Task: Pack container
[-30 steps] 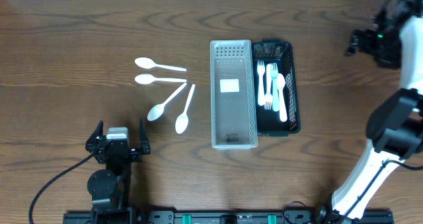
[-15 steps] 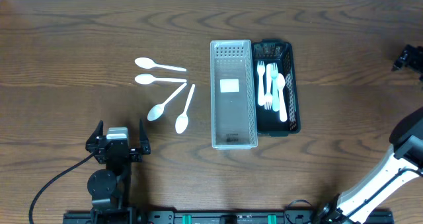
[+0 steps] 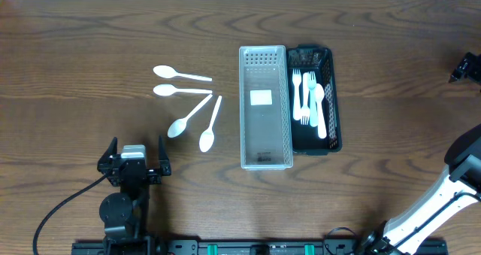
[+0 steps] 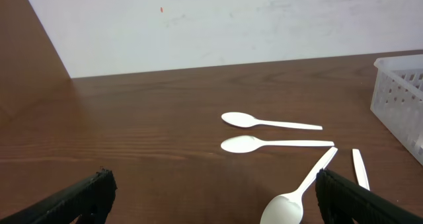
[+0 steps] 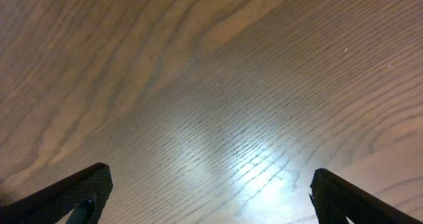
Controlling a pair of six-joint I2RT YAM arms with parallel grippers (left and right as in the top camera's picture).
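White plastic spoons [image 3: 176, 128] lie loose on the tabletop [image 3: 75, 44] left of centre, beside the light grey bin [image 3: 264, 138] likely meant for them, while the left pincer [image 3: 137, 150] and right pincer [image 5: 211, 196] gape wide, holding nothing.

A: What colour is the table [image 3: 90, 29]?
B: Dark brown, with wavy wood grain. The 4 spoons [image 3: 183, 76] are white.
A: And the rest?
B: The basket [image 3: 242, 112] is light grey, with a grid of holes and a white label [image 3: 261, 98]. The tray [image 3: 336, 119] is black, its forks [image 3: 304, 89] white.
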